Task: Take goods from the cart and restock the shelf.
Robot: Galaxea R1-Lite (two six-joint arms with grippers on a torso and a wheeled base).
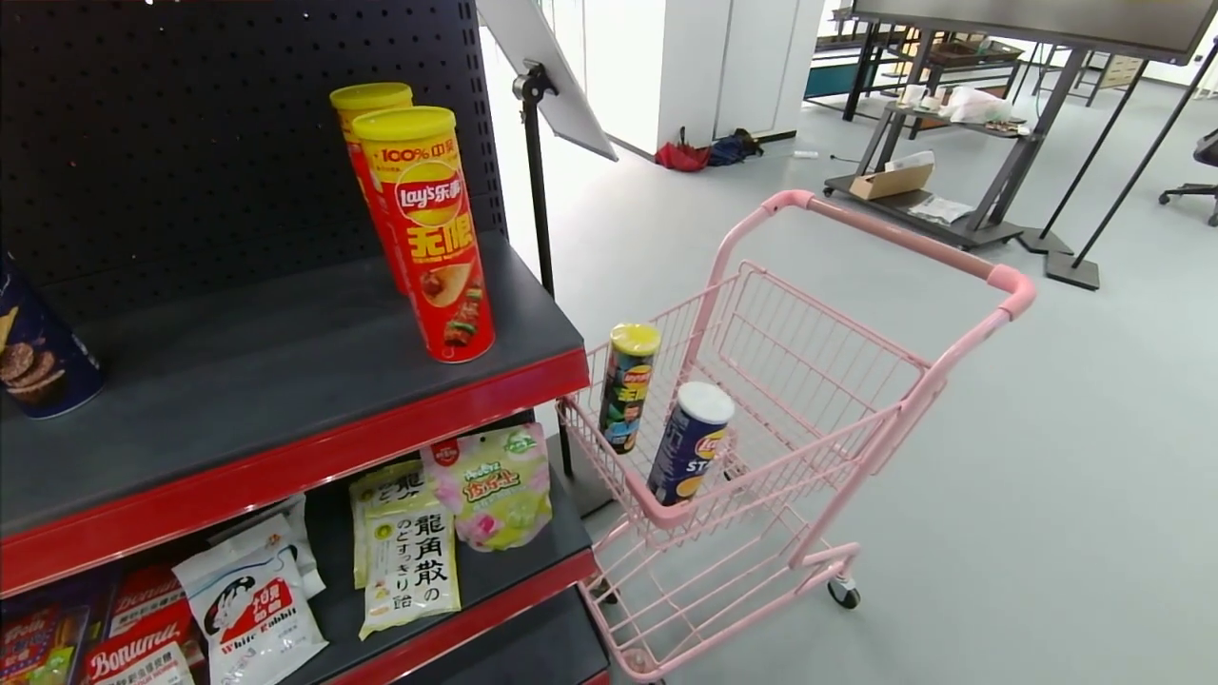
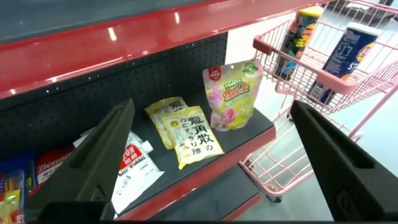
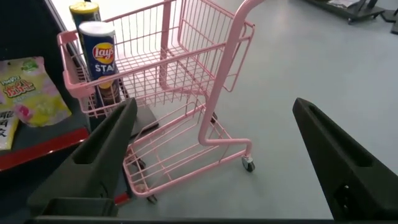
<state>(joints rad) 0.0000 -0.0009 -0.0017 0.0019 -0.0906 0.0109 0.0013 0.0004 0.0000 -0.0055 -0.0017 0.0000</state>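
Cans first: two red cans [image 1: 433, 233] with yellow lids stand close together on the top board of the shelf [image 1: 285, 457], one behind the other. Two more stand in the pink cart [image 1: 913, 247] just beside the shelf: a dark can [image 1: 628, 385] with a yellow lid and a blue can [image 1: 690, 442] with a white lid. On the lower board lie one green and pink bag [image 1: 495, 485], two yellow bags [image 1: 404, 552] and a white bag [image 1: 252, 599]. The floor [image 1: 1047, 457] is smooth and gray, with black stands [image 1: 1009, 162] far back. The left gripper [image 2: 212, 106] is spread wide with nothing in it, near the lower board. The right gripper [image 3: 214, 102] is spread wide too, near the cart. One more dark blue can [image 1: 38, 352] at the shelf's left end is cut off, and the packs in the bottom corner are hard to make out.
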